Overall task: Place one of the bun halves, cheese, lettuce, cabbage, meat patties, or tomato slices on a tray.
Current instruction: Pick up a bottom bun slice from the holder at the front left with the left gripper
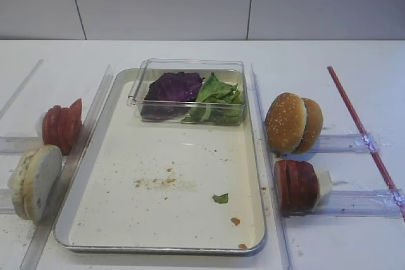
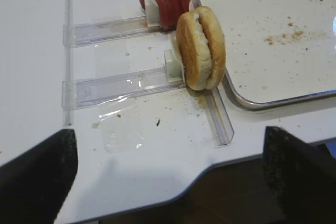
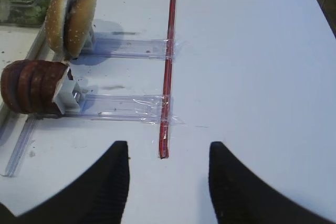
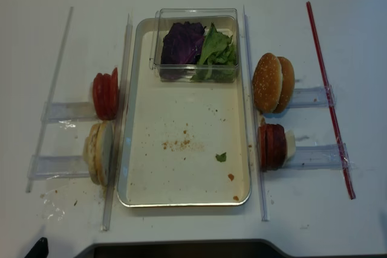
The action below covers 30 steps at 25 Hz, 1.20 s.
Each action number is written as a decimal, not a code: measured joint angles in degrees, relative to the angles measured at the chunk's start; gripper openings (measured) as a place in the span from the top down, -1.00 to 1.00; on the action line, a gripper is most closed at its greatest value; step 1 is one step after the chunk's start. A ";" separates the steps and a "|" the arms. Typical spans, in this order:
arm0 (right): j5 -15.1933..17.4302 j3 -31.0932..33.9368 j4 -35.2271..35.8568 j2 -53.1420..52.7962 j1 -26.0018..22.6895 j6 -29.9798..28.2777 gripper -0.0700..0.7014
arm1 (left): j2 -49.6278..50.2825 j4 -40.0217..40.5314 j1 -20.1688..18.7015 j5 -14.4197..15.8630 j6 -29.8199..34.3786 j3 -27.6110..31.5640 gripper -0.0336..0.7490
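Two pale bun halves (image 1: 35, 181) stand on edge at the lower left of the high view, pressed face to face in a clear plastic rail (image 2: 123, 84) just outside the left rim of the tray (image 1: 95, 207). Their flat faces point left and right; the round discs stand upright, and the pair's edge runs roughly parallel to the tray's long side. The crust is golden tan, the cut face cream with small brown specks.

The tray is a shallow rectangular silver metal pan with rounded corners, long axis running from bottom to top of the frame. Its cream floor carries scattered crumbs and one small green leaf scrap (image 1: 220, 198). A clear plastic box (image 1: 188, 90) sits at the upper end of the tray, holding dark purple cabbage (image 1: 172, 86) on the left and crinkled green lettuce (image 1: 218, 93) on the right.

The tomato slices (image 1: 62, 124), pinkish-red discs on edge, stand in a second rail above the pale buns. Right of the tray, golden sesame-seeded bun halves (image 1: 293, 122) stand on edge, with dark reddish-brown meat patties (image 1: 296, 184) below them. A red rod (image 1: 361, 131) lies diagonally at far right.

The left hand (image 2: 168, 177) hangs over the table (image 1: 329, 61) edge near the pale buns, fingers spread fully wide, holding nothing. The right hand (image 3: 167, 182) is parted and unladen above the red rod's lower end.
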 joint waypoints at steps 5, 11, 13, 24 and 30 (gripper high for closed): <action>0.00 0.00 0.00 0.00 0.00 0.00 -0.17 | 0.00 0.00 0.00 0.00 0.00 0.00 -0.78; 0.00 0.00 0.00 0.00 0.00 0.00 -0.17 | 0.00 0.00 0.00 0.00 0.00 0.00 -0.78; 0.00 0.00 0.00 0.00 0.00 0.00 -0.17 | 0.00 0.00 0.00 0.00 0.00 0.00 -0.78; 0.00 0.00 0.00 0.00 0.00 0.00 -0.17 | 0.00 0.00 0.00 0.00 0.00 0.00 -0.78; 0.00 0.00 0.00 0.00 0.00 0.00 -0.17 | 0.00 -1.67 0.00 0.00 0.00 0.00 -0.78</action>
